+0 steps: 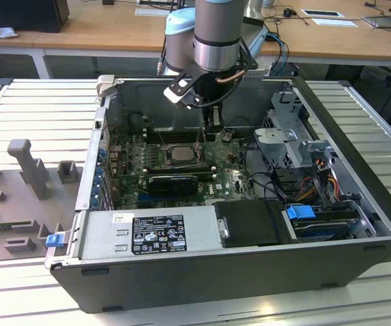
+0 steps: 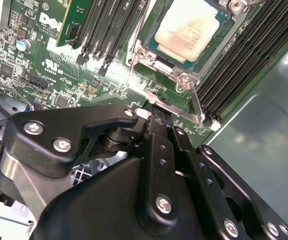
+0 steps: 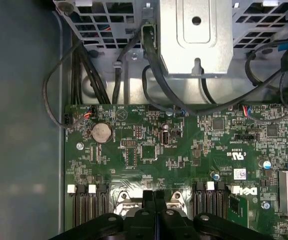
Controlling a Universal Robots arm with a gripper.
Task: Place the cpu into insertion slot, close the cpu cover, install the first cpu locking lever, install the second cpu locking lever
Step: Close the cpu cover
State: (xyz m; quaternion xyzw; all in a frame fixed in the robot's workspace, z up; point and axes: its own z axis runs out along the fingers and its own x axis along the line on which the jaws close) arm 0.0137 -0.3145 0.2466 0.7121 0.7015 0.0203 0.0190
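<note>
Hanging inside the open computer case (image 1: 358, 224), the gripper (image 3: 155, 196) had its two fingers pressed together with nothing visible between them. In the first wrist view the tips sat just over the near edge of the insertion slot (image 1: 162, 157).

The cpu (image 2: 191, 27) lay flat in that slot, pale top upward. The cpu cover (image 2: 164, 65) appeared to be folded down around it, its cut-out framing the chip. A thin locking lever (image 2: 198, 102) ran along the socket side closest to the fingertips. Its free end stood out past the corner, beside the long black memory slots (image 2: 108, 30).

Judging from this, the work stood at the first lever, with the closed fingers serving as a pusher rather than a pincer. To do the step well:
- Contact belonged on the lever's rod near its free end, where the leverage is best.
- The push needed to go downward and then sideways, so the rod tucks under its retaining hook.
- Force had to stay on the lever, off the cover plate and the memory-slot latches.
- A slow approach would guard against the rod slipping off the narrow fingertips and springing up.
</note>
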